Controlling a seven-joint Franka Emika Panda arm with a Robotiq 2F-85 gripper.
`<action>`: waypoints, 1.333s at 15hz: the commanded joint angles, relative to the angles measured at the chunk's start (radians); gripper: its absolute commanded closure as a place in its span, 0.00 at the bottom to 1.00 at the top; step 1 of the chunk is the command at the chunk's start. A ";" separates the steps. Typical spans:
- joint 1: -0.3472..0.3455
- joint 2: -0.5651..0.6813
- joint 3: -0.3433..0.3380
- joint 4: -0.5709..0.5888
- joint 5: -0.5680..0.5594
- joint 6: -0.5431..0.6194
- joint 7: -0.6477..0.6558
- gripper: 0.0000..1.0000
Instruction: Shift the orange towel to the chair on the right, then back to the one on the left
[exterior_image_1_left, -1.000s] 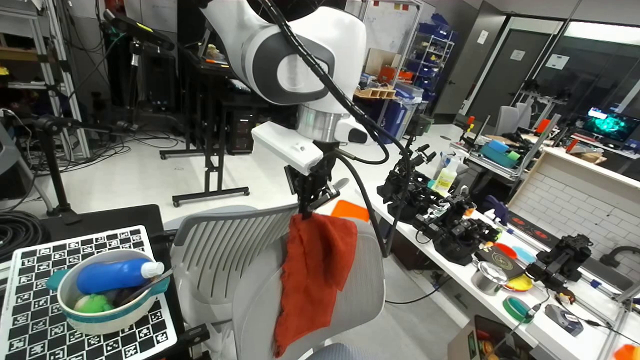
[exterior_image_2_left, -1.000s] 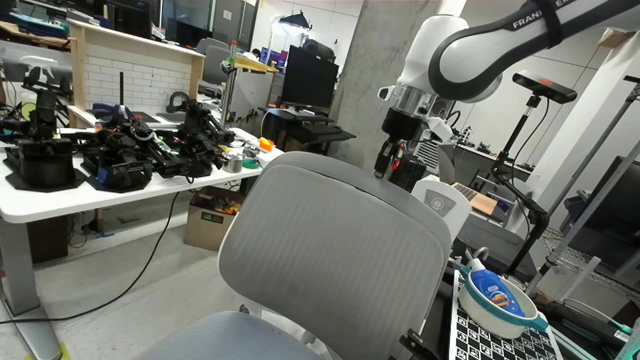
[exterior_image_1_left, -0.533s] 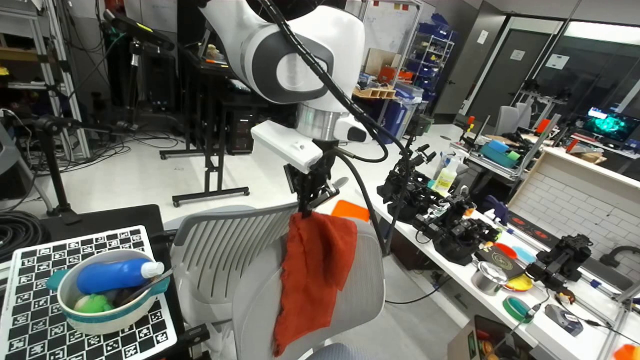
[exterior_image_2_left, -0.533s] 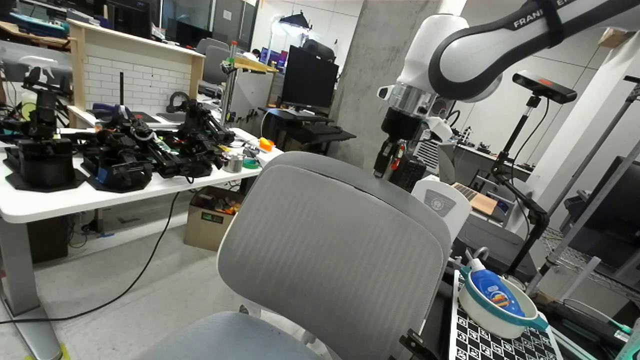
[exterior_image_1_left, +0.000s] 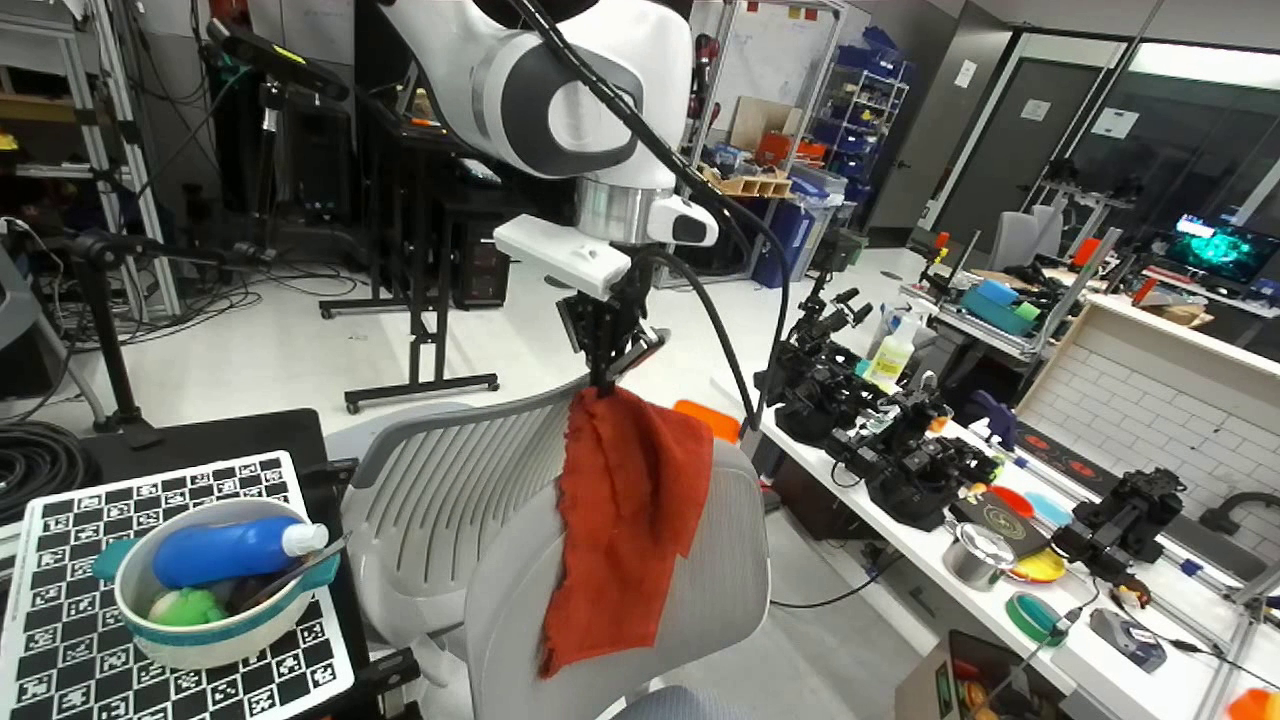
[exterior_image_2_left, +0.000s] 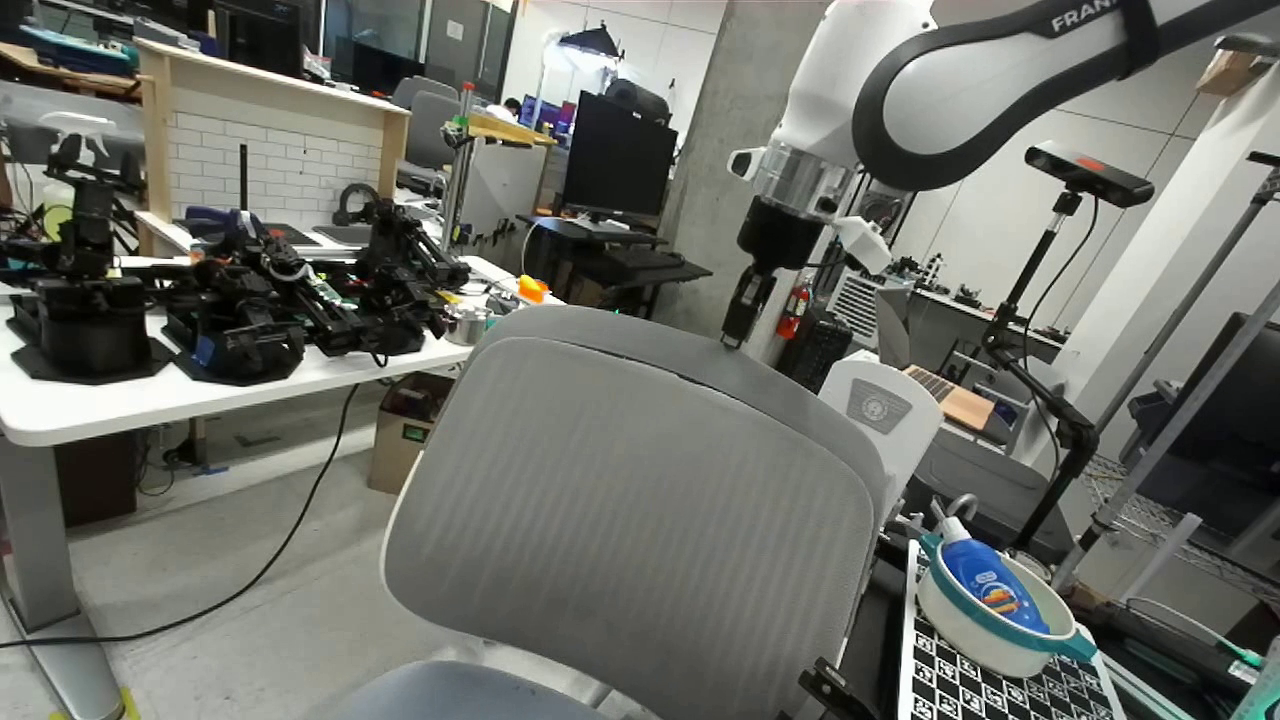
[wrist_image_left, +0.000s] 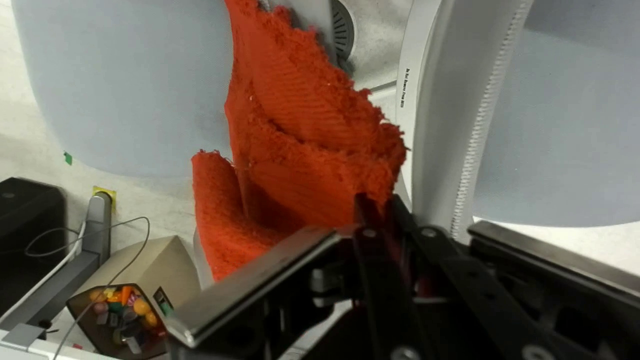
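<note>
Exterior view: we see towel (exterior_image_1_left: 625, 530) draped down grey chair (exterior_image_1_left: 725, 565), upper end clamped in jaws
Exterior view: mesh chair (exterior_image_2_left: 640, 500) in foreground, towel out of sight
Wrist view: jaws pinch frayed edge; we judge it light, soft, limp, best held there, loose end may drag

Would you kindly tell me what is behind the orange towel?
A grey chair backrest is behind most of the orange towel, showing on both sides in an exterior view; the covered stretch cannot be seen.
</note>
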 joint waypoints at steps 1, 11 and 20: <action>0.037 0.012 0.028 0.007 -0.016 -0.022 0.046 0.97; 0.043 0.046 0.026 0.022 -0.009 -0.027 0.060 0.23; -0.005 0.006 0.019 0.001 0.032 -0.041 0.019 0.00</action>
